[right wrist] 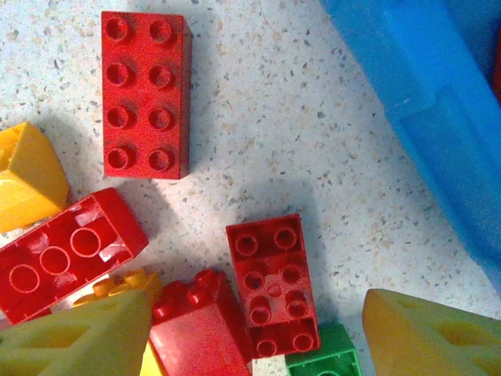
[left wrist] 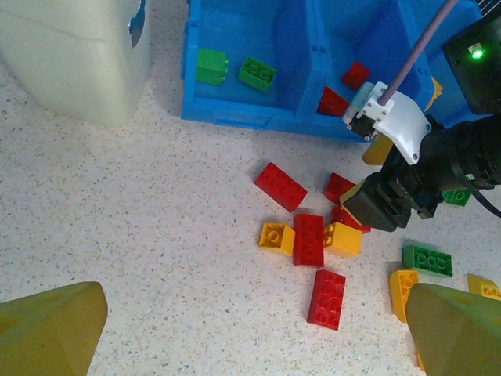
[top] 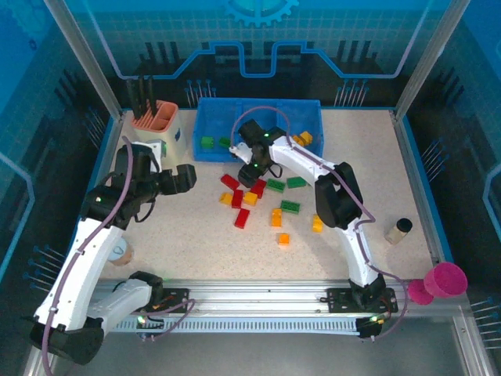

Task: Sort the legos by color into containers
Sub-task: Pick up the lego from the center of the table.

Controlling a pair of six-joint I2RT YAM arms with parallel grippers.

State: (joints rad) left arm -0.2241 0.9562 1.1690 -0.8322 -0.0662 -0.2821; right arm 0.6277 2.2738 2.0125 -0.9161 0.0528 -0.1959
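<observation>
Lego [right wrist: 272,286], red, between spread jaws of right pincer [right wrist: 258,312].

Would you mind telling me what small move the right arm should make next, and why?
Probably lower the right gripper and close on the red brick lying studs-up between its open fingers: nothing is held, and the blue tray sits close by.

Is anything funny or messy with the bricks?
Yes. One red brick lies flipped, its hollow underside showing, while the long red brick above it shows studs. Lots of bricks sit jumbled on the table, outside the tray.
</observation>
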